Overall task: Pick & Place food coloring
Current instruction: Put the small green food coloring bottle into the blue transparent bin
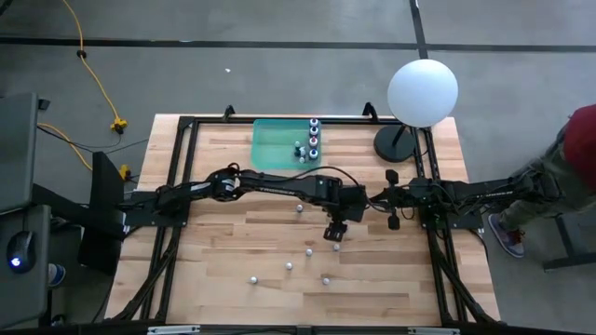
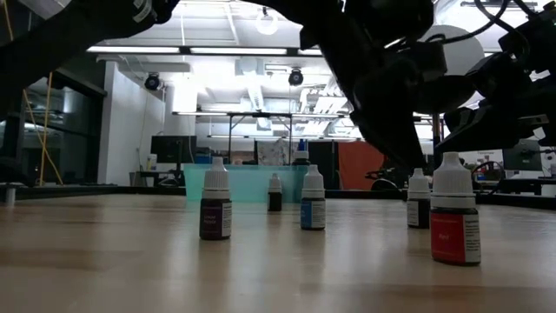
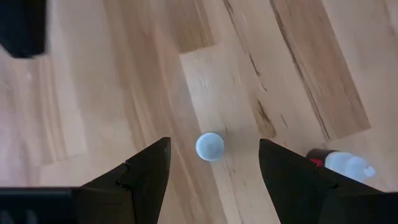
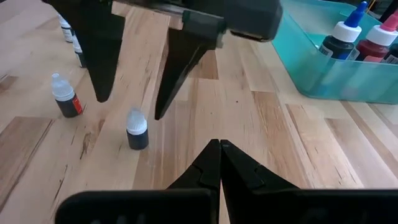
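My left gripper [image 3: 214, 142] is open and points down over the middle of the table [image 1: 335, 230]. A small dark-bodied food coloring bottle with a white cap [image 3: 210, 146] stands on the wood between and just below its fingertips [image 4: 137, 129], apart from both. A red-labelled bottle [image 4: 65, 96] stands close by. Several more bottles stand scattered on the near half of the table [image 1: 289, 266], and some stand in the teal tray [image 1: 314, 137]. My right gripper [image 4: 219, 163] is shut and hovers right of the left one [image 1: 374, 198].
The teal tray [image 1: 279, 144] sits at the far middle of the table. A white globe lamp [image 1: 422, 91] on a dark base [image 1: 396, 144] stands at the far right corner. A person [image 1: 582, 158] is beyond the right edge. Bare wood lies left of the tray.
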